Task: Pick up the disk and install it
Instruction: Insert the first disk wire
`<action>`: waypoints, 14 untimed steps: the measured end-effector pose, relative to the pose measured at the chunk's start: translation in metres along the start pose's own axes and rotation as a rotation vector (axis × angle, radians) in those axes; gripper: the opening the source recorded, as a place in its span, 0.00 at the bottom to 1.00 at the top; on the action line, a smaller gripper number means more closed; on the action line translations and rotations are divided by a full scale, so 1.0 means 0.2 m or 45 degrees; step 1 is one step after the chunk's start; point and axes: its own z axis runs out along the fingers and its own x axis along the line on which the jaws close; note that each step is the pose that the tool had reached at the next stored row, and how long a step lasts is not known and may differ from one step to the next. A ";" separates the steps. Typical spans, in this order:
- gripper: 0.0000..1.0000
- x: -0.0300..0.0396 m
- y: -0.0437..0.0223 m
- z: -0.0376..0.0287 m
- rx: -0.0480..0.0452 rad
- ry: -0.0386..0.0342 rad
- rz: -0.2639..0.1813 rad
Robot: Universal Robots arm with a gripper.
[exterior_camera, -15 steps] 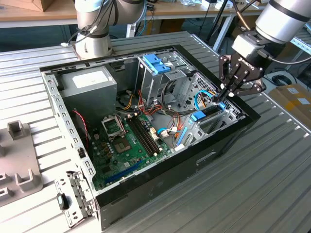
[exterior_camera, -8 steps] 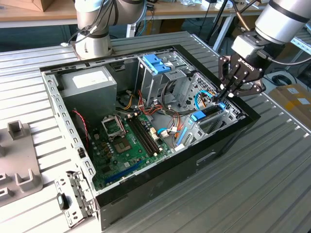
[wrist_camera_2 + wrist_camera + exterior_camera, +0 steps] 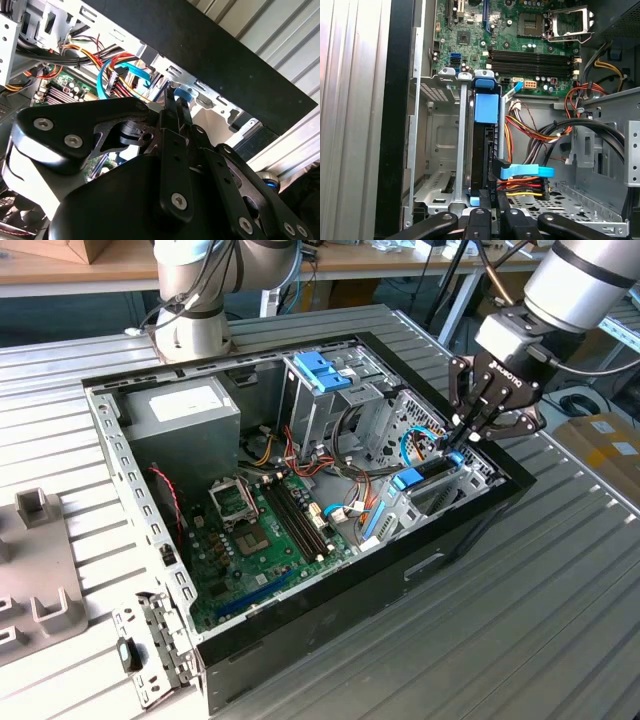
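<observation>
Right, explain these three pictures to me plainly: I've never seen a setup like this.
This is a robot arm working on an open computer case that lies on a ribbed metal table. The exterior view is taken from a camera off the arm and takes in the whole scene. Both wrist views come from cameras riding on the arm, looking down past its claw into the case. That claw is the end effector. It sits at the top edge of the disk, which stands on edge in its blue frame inside a metal bay at the case's edge. Elsewhere in the case you can see the green circuit board, bundled cables and a grey power box.
</observation>
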 end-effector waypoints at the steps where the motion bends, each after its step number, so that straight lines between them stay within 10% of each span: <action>1: 0.16 0.000 0.001 0.001 0.000 0.0000 0.000; 14: 0.16 0.006 0.013 0.012 0.000 -0.0004 0.004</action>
